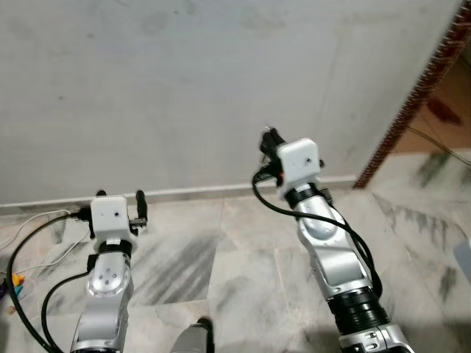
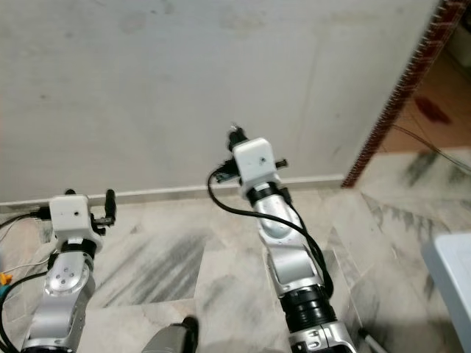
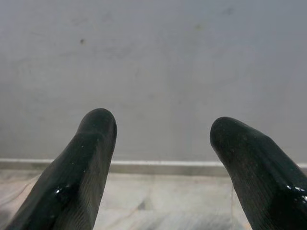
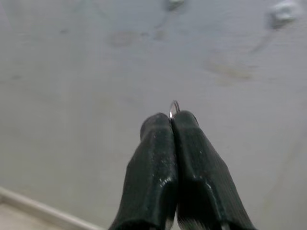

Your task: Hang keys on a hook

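Key ring point(image 4: 174, 107): a thin silver loop is poking out between the tips of the right gripper point(image 4: 171, 120); the fingers are clenched on it, pads pressed together with no gap. Keys themselves can't be made out.

Two small pale fixtures point(image 4: 284, 11) are showing high on the wall in the right wrist view, well apart from the ring; too blurred to tell what they are.

Right arm point(image 1: 333, 250) is reaching up and forward, wrist block raised in front of the grey wall point(image 1: 184, 88), gripper pointing at the plaster, higher than the left one.

Open room: bare wall is spreading wide to the left of the right gripper. To the right, a dark patterned door-frame edge point(image 1: 412, 95) is running diagonally, near that arm's outer side. White skirting point(image 1: 199, 193) is marking the wall base, with marble floor point(image 1: 243, 272) below.

Left gripper point(image 3: 163, 134) is sitting low, aimed at the wall just above the skirting, fingers point(image 3: 86, 163) spread apart and gripping nothing. Left arm point(image 1: 107, 287) is bent, wrist near floor-line height. Loose cables point(image 1: 33, 243) are lying on the floor at the far left, beside that arm.
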{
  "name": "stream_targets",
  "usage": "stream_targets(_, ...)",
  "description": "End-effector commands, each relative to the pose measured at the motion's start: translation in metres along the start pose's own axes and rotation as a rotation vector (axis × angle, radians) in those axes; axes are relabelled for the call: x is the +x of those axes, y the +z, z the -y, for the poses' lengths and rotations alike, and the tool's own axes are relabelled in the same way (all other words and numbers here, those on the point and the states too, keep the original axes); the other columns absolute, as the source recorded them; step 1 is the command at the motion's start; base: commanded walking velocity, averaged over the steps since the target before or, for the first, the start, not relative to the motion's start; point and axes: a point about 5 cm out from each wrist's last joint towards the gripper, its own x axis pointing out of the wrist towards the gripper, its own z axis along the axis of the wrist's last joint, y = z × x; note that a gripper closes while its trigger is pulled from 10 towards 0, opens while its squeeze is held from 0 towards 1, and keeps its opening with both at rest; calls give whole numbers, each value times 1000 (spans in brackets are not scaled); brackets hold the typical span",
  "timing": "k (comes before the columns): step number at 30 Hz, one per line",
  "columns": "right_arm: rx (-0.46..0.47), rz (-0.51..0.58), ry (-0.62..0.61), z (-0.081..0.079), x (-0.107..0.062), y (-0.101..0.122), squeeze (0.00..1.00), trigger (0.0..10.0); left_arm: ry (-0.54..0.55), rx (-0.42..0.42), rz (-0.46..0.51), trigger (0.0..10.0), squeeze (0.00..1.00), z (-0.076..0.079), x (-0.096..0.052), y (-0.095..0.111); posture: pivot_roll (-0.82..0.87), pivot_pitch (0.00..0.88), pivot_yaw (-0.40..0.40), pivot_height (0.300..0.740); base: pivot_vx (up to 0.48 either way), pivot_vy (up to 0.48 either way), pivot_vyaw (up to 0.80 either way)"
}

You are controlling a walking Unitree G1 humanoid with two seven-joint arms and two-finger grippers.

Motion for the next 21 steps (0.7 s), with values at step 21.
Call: stream_targets(21,15,14,5,2,0,4,0,10000,-39,-25,-17,10000,0,10,-1,-3,-3,157,3,740,0,272,0)
